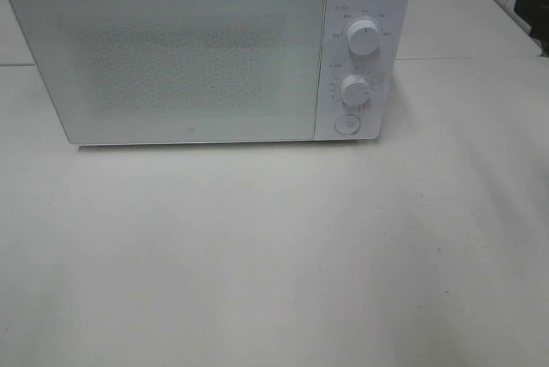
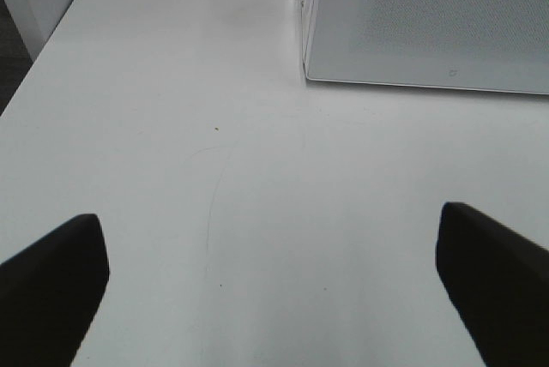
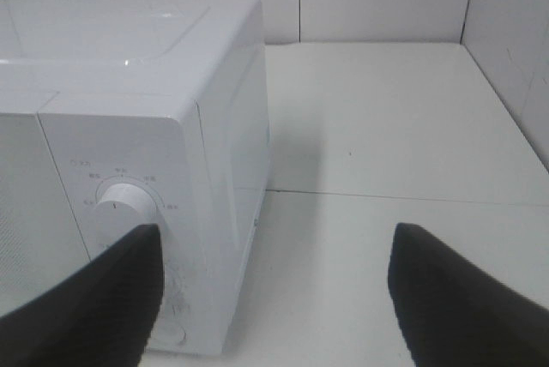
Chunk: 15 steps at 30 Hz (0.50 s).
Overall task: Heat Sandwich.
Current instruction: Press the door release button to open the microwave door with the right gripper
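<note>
sandwich: not in sight from any camera; can't tell where it lies relative to either claw.
left claw (image 2: 270,223): spread wide, nothing between its black fingers (image 2: 51,290). Hangs over bare table (image 2: 171,127), with a front lower corner of the microwave (image 2: 429,24) ahead and off to one side, apart from it.
right claw (image 3: 276,237): spread, pinching nothing. Sits at the control-panel end of the microwave. In its own camera one finger (image 3: 94,298) overlaps the panel below the upper knob (image 3: 120,204); touching or not, can't tell.
microwave: boxy, glossy white, standing on the table with its door (image 1: 171,58) shut.
inside microwave: can't tell, the door hides it.
door: flat pale panel with a fine dotted mesh patch in the middle.
controls: two round white knobs stacked, lower knob (image 1: 354,90) under the upper one, round button (image 1: 346,123) below both. Print around the dials is too small to read.
table: white, smooth, matte, with a faint curved scratch (image 2: 213,204).
</note>
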Available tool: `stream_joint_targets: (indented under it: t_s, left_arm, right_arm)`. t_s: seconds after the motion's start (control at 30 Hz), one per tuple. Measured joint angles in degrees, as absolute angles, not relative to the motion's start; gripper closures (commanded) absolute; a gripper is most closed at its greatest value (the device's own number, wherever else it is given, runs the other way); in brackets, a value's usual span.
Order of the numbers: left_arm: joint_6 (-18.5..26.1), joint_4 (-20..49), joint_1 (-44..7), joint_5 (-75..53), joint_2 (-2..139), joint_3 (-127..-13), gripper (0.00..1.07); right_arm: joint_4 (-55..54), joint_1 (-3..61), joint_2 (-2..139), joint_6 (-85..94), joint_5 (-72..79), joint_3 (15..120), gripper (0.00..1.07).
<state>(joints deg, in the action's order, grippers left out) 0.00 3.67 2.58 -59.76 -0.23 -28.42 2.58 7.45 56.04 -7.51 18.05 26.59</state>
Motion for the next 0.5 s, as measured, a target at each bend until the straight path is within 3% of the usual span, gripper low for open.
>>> stream_joint_targets:
  t_s: [0.33, 0.5]
  left_arm:
    - [0.0, 3.7, 2.6, -59.8, -0.2, -28.4, 0.08]
    - [0.0, 3.7, 2.6, -59.8, -0.2, -28.4, 0.08]
  right_arm:
    - [-5.2, 8.0, 69.3, -4.9, 38.4, 20.5, 0.31]
    - [-14.4, 15.5, 75.9, 2.6, 47.8, 17.9, 0.31]
